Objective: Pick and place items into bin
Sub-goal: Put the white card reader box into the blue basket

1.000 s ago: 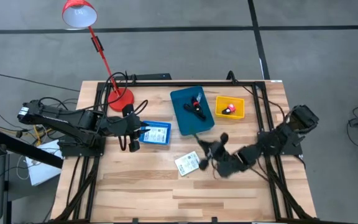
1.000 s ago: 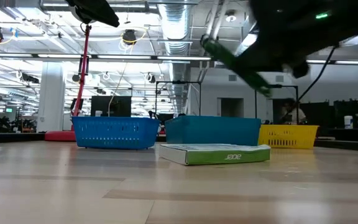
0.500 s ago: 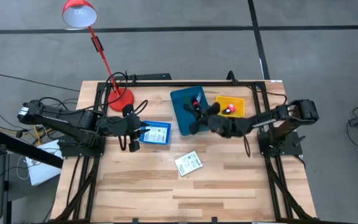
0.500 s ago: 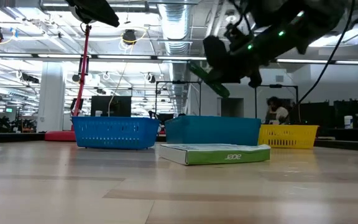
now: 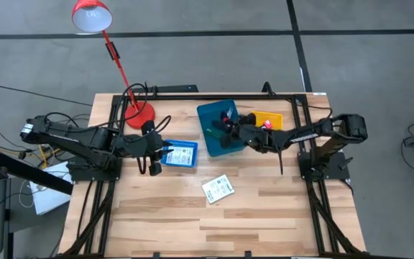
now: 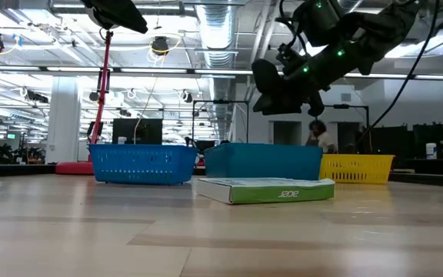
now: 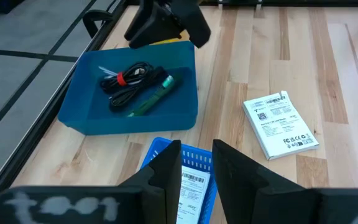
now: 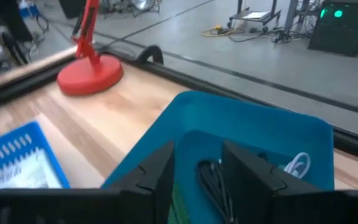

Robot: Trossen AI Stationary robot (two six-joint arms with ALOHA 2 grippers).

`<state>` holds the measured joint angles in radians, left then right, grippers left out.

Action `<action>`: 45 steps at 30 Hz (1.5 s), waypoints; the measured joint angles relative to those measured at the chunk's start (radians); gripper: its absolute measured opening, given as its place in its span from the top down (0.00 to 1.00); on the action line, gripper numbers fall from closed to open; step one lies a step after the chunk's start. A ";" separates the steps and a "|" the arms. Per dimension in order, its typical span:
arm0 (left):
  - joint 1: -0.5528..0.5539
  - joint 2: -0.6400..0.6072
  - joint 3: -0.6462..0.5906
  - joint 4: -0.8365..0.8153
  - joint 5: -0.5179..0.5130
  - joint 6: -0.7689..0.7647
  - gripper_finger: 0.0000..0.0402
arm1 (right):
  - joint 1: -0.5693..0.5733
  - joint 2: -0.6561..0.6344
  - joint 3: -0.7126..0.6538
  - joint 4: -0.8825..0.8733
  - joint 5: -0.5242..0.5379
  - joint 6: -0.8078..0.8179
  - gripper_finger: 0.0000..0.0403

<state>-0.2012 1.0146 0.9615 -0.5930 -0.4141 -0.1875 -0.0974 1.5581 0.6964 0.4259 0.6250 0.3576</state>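
My right gripper (image 5: 226,130) hangs open above the teal bin (image 5: 205,115); it is the dark shape (image 7: 166,22) at the bin's far rim in the left wrist view. In the bin lie a green pen (image 7: 153,94) and a black cable with a red tie (image 7: 126,81). The white printed packet (image 5: 218,188) lies flat on the wood, nearer the table's near edge. A pink bit (image 5: 267,124) sits in the yellow bin (image 5: 275,129). My left gripper (image 7: 196,149) waits open over the blue basket (image 5: 182,154).
A red desk lamp stands on its base (image 5: 139,114) at the far left, its shade over the floor. The blue basket holds a white labelled packet (image 7: 190,190). A black frame rail (image 5: 192,96) runs along the far edge. Bare wood (image 5: 192,223) spreads toward the near edge.
My right gripper moved from beside the white packet and swung toward the far edge, carrying the green pen tilted in its fingers. It stopped over the teal bin and let go; the pen now lies in the bin beside the black cable.
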 joint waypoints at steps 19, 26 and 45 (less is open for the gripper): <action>0.000 0.000 0.000 0.000 0.000 0.000 0.80 | 0.323 0.001 0.000 -0.217 0.002 -0.013 0.68; 0.000 0.000 0.000 0.000 0.000 0.000 0.80 | 0.479 0.001 0.000 -0.498 0.003 0.255 0.70; 0.000 0.000 0.000 0.000 0.000 0.000 0.80 | 0.681 0.001 0.000 -0.600 0.005 0.263 0.70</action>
<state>-0.2015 1.0149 0.9615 -0.5930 -0.4141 -0.1875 0.5835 1.5593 0.6960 -0.1740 0.6299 0.6205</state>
